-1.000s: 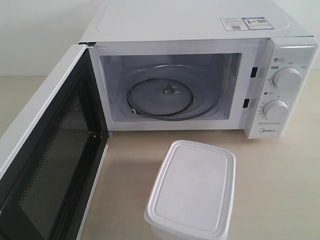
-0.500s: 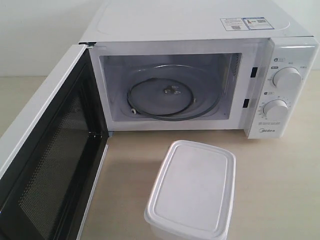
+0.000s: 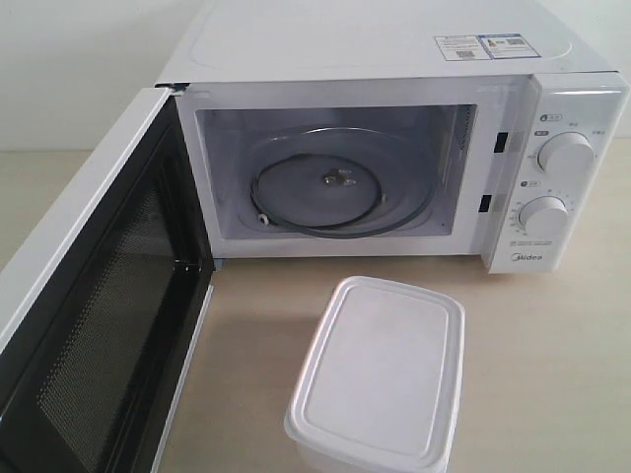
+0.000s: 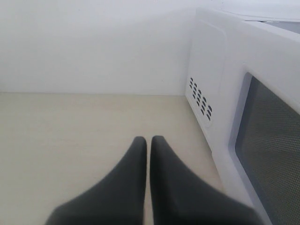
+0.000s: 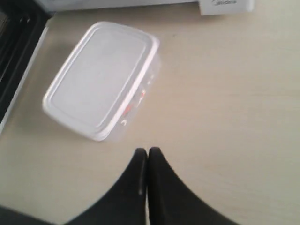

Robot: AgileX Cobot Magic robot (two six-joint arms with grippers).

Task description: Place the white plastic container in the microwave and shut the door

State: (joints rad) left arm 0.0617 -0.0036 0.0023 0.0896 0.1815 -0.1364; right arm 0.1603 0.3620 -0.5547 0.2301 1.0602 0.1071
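The white plastic container (image 3: 380,374) stands on the table in front of the microwave (image 3: 394,118), lid on; it shows again as the container (image 5: 103,77) with red marks on its side. The door (image 3: 94,315) is swung wide open to the left, its black mesh inner face showing, and the glass turntable (image 3: 317,192) is bare. My right gripper (image 5: 148,152) is shut and empty, hovering over the table a short way from the container. My left gripper (image 4: 148,140) is shut and empty, beside the door's outer face (image 4: 262,117). Neither arm appears in the exterior view.
The light wooden table (image 3: 552,355) runs out to the right of the container. A white wall (image 4: 93,47) rises behind the table. The microwave's control panel with two dials (image 3: 564,153) is at the right. Vent slots (image 4: 200,101) mark the microwave's side.
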